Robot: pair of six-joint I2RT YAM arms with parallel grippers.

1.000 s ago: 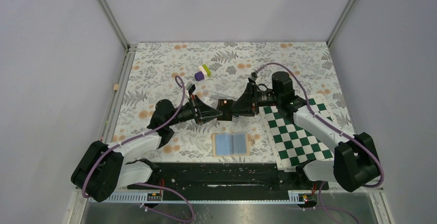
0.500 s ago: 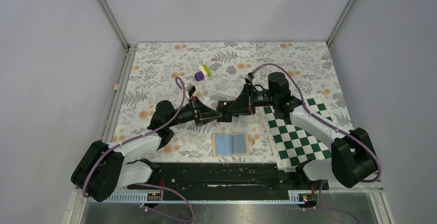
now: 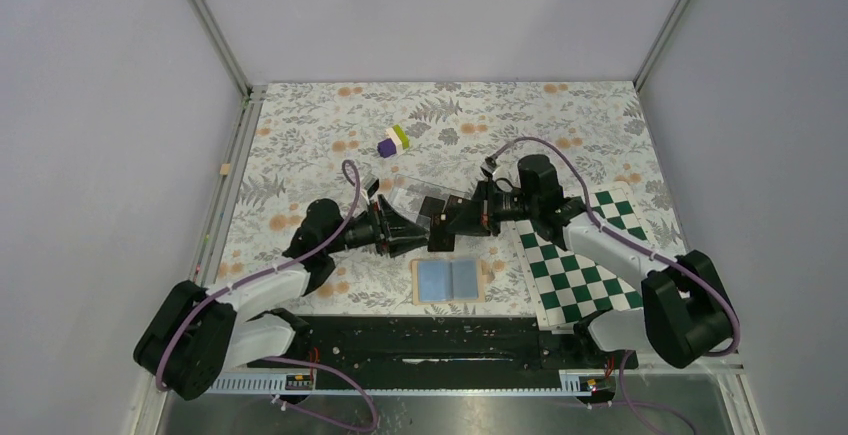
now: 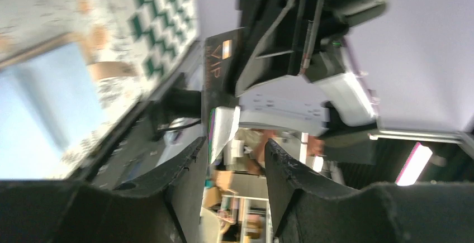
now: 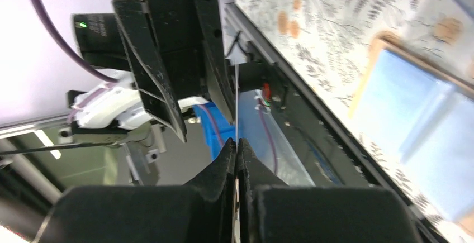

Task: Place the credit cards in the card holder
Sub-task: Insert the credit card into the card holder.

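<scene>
Holding a small thin black rectangular credit card (image 3: 440, 232) in the air between two facing grippers.

Clamps the card in the right gripper (image 5: 237, 145), fingers pressed tight on its thin edge, "VIP" lettering and a small orange patch turned toward the left gripper (image 4: 235, 170). Points the left gripper at the card from close by, fingers spread apart, grasping nothing. Shows the small square folding card holder (image 3: 449, 280), tan-rimmed and light blue inside, lying open flat on the floral-patterned table (image 3: 300, 135), near the card on the side toward the arm bases. Shows also a green-and-white checkerboard mat (image 3: 580, 265) right of the holder and a purple-green-white block cluster (image 3: 394, 141) well behind.
</scene>
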